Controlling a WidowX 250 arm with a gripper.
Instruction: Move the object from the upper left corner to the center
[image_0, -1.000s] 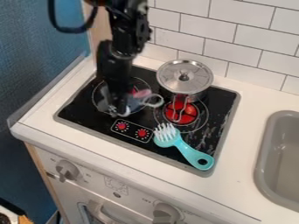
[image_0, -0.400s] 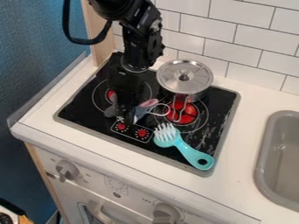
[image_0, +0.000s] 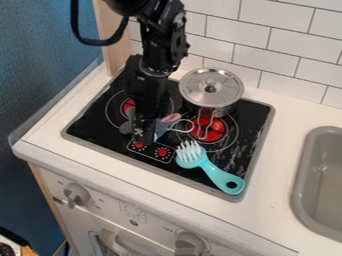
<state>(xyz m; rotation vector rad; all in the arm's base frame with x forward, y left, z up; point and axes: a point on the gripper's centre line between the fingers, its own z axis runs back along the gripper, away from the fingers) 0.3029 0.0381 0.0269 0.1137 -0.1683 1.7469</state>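
Note:
The black gripper hangs low over the front left of the black stove top, just above the printed knobs. At its right side lies a small toy with a blue-grey body, a pink part and a pale loop pointing right. A grey piece shows on the gripper's left side; whether it belongs to the same toy I cannot tell. The gripper covers the middle of this area, so any hold on the toy is hidden.
A lidded metal pot stands on the back right of the stove. A turquoise brush lies at the front right, bristles toward the toy. The grey sink is at the right edge, the tiled wall behind.
Toy and gripper have shifted right and toward the stove's front since the first frame. Since the second frame the gripper has moved only slightly, and the toy has barely changed place.

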